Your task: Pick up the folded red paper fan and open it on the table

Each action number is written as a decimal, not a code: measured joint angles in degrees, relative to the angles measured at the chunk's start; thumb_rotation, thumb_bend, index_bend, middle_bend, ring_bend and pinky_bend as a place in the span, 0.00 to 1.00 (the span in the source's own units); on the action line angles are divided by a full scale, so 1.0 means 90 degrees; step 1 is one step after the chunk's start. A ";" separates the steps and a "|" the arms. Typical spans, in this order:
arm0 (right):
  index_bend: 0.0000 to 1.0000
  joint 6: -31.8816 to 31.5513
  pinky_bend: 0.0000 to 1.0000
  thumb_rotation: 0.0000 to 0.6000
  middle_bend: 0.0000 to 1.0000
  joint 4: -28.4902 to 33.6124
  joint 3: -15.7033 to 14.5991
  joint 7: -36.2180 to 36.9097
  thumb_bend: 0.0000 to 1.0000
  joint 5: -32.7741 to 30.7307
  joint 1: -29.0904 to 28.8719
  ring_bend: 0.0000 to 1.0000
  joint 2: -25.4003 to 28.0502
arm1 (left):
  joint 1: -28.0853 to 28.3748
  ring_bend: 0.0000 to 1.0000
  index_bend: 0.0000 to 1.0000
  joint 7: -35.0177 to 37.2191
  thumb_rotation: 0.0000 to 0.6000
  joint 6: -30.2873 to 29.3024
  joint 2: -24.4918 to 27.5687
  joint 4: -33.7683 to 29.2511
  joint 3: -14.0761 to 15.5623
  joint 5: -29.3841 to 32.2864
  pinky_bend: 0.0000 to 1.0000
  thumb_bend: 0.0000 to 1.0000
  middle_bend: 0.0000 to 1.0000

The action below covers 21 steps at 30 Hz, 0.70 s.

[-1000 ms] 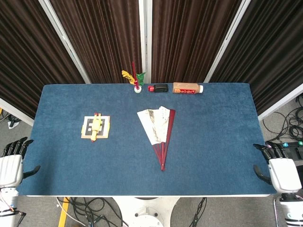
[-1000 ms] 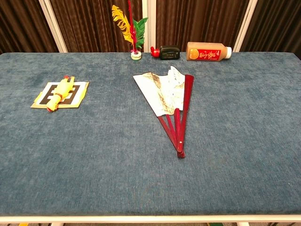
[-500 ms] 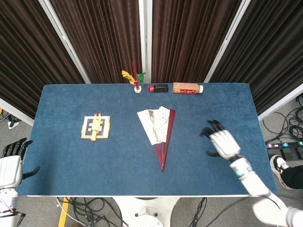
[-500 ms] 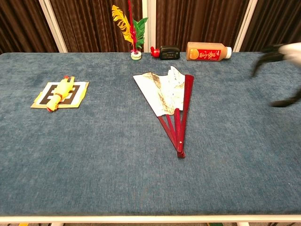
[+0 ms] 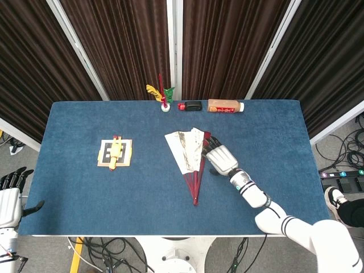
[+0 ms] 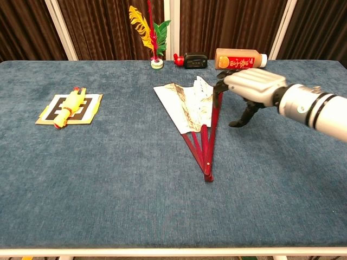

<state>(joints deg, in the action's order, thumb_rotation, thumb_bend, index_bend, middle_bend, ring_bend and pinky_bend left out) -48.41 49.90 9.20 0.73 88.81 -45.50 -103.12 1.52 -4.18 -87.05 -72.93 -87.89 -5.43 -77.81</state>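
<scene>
The red paper fan (image 5: pixel 187 151) lies partly spread on the blue table, its white leaf pointing to the far side and its red ribs meeting at a pivot near the middle. In the chest view the fan (image 6: pixel 190 108) shows the same way. My right hand (image 5: pixel 222 159) hovers at the fan's right red guard, with its fingers spread and nothing in it. From the chest view the right hand (image 6: pixel 252 84) has its fingertips by the guard and its thumb hanging down. My left hand (image 5: pixel 10 199) stays off the table's near left corner, fingers apart and empty.
A yellow toy on a card (image 5: pixel 115 152) (image 6: pixel 70 105) lies at the left. Along the far edge stand a feather shuttlecock (image 5: pixel 164 96) (image 6: pixel 152 32), a small black object (image 5: pixel 193 106) (image 6: pixel 195 59) and a lying orange bottle (image 5: pixel 225 106) (image 6: pixel 240 58).
My right hand has swung from beyond the table's right edge leftwards across the table to the fan's right side. The left hand has stayed put. The fan has not moved.
</scene>
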 measured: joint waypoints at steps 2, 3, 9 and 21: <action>0.42 -0.0115 0.00 1.00 0.26 -0.0340 -0.0059 0.0114 0.13 0.0065 -0.0064 0.00 -0.0237 | -0.0006 0.17 0.25 0.0025 1.00 0.0002 -0.0008 0.0001 0.0000 0.0002 0.16 0.01 0.24; 0.43 -0.0162 0.00 1.00 0.26 -0.0480 -0.0082 0.0176 0.14 0.0084 -0.0086 0.00 -0.0337 | -0.0007 0.17 0.25 0.0047 1.00 0.0005 -0.0009 0.0004 0.0002 -0.0004 0.16 0.01 0.24; 0.45 -0.0453 0.00 1.00 0.27 -0.1297 -0.0229 0.0547 0.16 0.0174 -0.0189 0.00 -0.0881 | -0.0004 0.17 0.25 0.0255 1.00 0.0073 0.0003 0.0004 0.0020 -0.0023 0.16 0.01 0.24; 0.54 -0.1078 0.00 1.00 0.43 -0.2865 -0.0587 0.1078 0.35 0.0402 -0.0215 0.14 -0.1759 | -0.0004 0.17 0.25 0.0520 1.00 0.0159 -0.0048 0.0169 0.0051 -0.0051 0.16 0.01 0.24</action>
<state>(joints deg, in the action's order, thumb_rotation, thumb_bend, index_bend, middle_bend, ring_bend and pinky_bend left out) -58.11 24.11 3.92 10.43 92.43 -47.44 -118.95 1.49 0.49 -85.62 -73.36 -86.38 -4.98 -78.27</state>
